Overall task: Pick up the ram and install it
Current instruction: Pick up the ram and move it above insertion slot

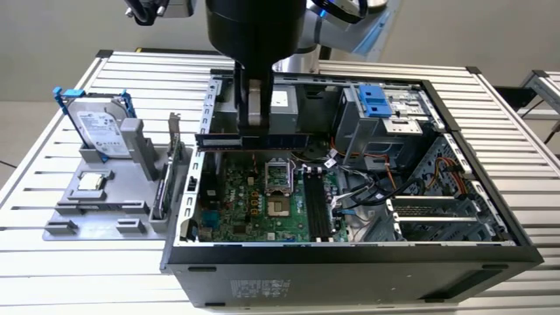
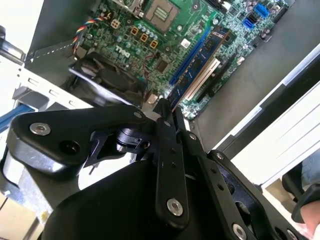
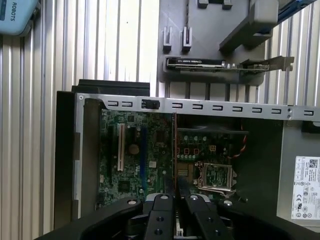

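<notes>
Clamping the ram (image 1: 284,140) at its middle, the gripper (image 1: 254,130) carries it level above the motherboard (image 1: 254,203) inside the open computer case (image 1: 350,252), likely for balance and clearance

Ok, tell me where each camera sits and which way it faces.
Exterior view: off the arm, raised, looking down into the open computer case; the arm and its fingers show, shut on the ram.
First wrist view: on the wrist, looking along the fingers onto the motherboard; ram edge-on.
Second wrist view: on the wrist, looking obliquely past the fingers; ram's flat face shows.
Shared: both wrist views show fingers, ram and motherboard.
</notes>
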### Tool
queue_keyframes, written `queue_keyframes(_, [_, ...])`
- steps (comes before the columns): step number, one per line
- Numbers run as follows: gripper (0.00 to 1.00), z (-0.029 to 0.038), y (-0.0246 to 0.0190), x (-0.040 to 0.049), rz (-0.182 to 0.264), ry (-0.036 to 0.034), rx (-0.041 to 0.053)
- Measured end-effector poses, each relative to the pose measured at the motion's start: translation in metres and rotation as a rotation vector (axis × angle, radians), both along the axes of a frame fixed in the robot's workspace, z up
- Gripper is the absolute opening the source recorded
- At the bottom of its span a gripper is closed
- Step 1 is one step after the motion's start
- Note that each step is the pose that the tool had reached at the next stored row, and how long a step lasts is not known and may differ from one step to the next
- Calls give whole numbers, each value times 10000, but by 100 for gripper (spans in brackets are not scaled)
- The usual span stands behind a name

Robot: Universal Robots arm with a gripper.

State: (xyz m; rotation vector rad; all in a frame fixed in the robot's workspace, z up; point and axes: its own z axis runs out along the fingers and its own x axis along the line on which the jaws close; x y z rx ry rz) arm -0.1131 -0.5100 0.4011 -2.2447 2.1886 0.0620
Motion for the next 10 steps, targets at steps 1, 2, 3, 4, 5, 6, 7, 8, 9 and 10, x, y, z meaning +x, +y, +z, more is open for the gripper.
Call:
queue_keyframes(1, [0, -1, 0, 13, 0, 0, 0])
queue_keyframes(2, [0, -2, 0, 26, 0, 1, -1])
queue_keyframes(3, [0, -3, 0, 40, 0, 0, -2])
queue_keyframes(4, [0, -4, 0, 52, 0, 0, -1])
queue_keyframes(5, [0, -6, 0, 65, 0, 0, -1])
queue_keyframes(6, [0, -7, 0, 78, 1, 0, -2])
queue_keyframes(7, [0, -8, 0, 90, 0, 0, -2])
queue_keyframes(8, [0, -9, 0, 102, 0, 0, -3])
queue_keyframes(9, [0, -11, 0, 114, 0, 0, -4])
queue_keyframes(10, [0, -12, 0, 125, 0, 1, -5])
